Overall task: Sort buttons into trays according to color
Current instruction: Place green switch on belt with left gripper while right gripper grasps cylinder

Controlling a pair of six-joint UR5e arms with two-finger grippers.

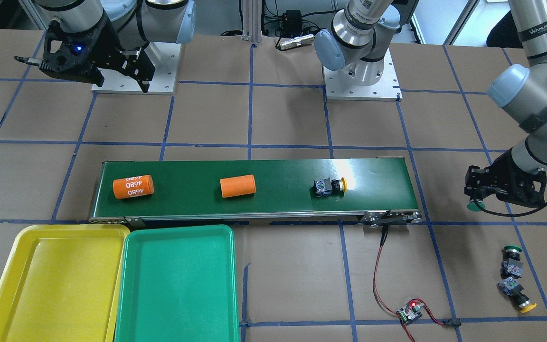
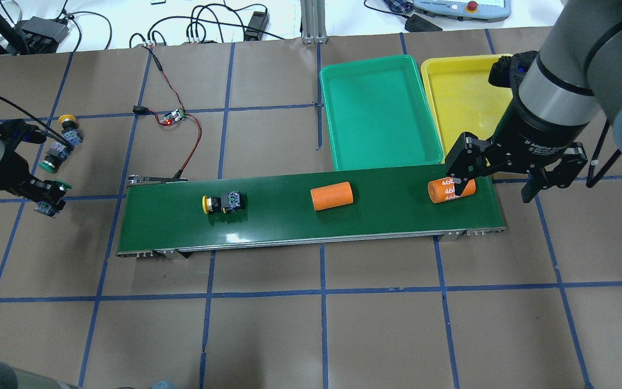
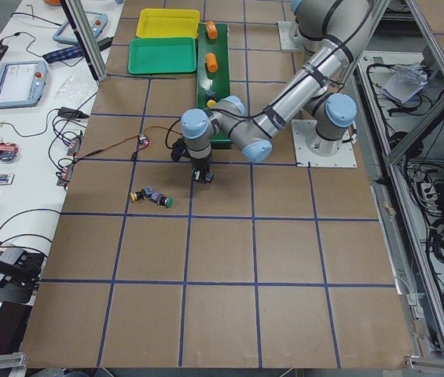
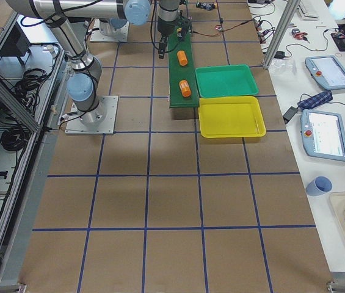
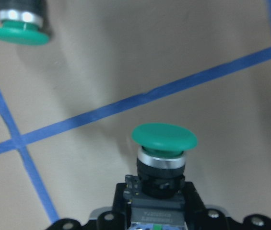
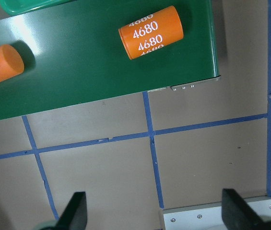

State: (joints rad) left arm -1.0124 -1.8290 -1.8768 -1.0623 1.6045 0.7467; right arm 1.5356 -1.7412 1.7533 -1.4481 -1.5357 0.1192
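Observation:
My left gripper (image 2: 46, 199) is shut on a green button (image 5: 164, 158) and holds it above the table, off the belt's left end; it also shows in the front view (image 1: 480, 192). A second green button (image 2: 52, 159) and a yellow button (image 2: 69, 128) lie together on the table beside it. Another yellow button (image 2: 222, 202) lies on its side on the conveyor belt (image 2: 289, 221). The green tray (image 2: 378, 156) and yellow tray (image 2: 457, 108) hold nothing. My right gripper (image 2: 497, 186) is open and empty, high over the belt's right end.
Two orange cylinders (image 2: 332, 195) (image 2: 448, 190) lie on the belt, one marked 4680. A small circuit board (image 2: 173, 117) with red wires sits behind the belt's left end. Blue tape lines grid the brown table.

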